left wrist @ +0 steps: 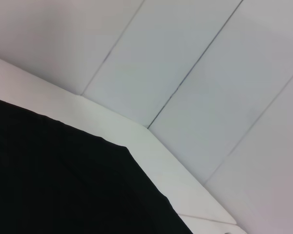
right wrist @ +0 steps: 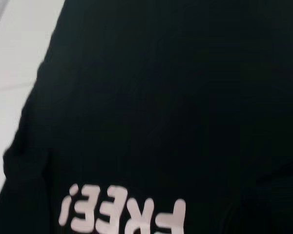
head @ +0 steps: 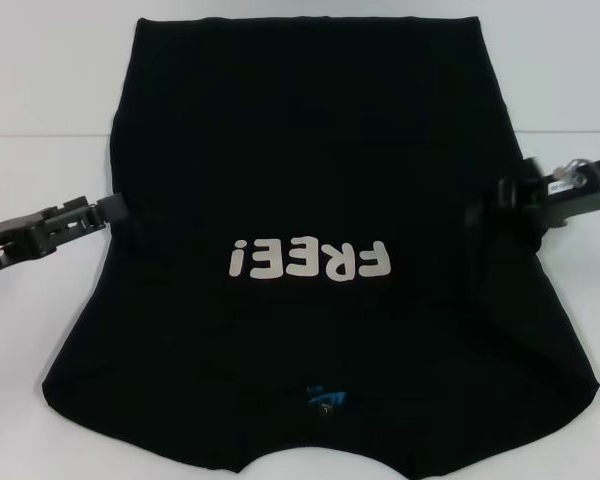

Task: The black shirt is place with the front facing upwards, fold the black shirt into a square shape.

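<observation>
**Both grippers at the side edges of the shirt, mid-length**

The black shirt (head: 310, 200) lay flat on the white table (head: 40, 80), front up. Its collar end was nearest the robot and its hem was at the far side. The pale "FREE!" lettering (head: 310, 262) read upside down in the head view, and the small blue neck label (head: 327, 400) showed near the collar. The sleeves were not spread out; the cloth flared wider toward the near edge.

The left gripper (head: 115, 208) came in from the robot's left, low over the table. Its tip touched the shirt's left side edge about halfway along the body. I could not tell how far its fingers were parted or whether they had cloth between them.

The right gripper (head: 500, 205) sat at the shirt's right side edge at about the same level. Black fingers against black cloth: opening and hold could not be told.

The left wrist view showed a shirt edge (left wrist: 63, 180) on the table, with pale panelled wall beyond. The right wrist view was filled by dark cloth and the lettering (right wrist: 122, 214).
</observation>
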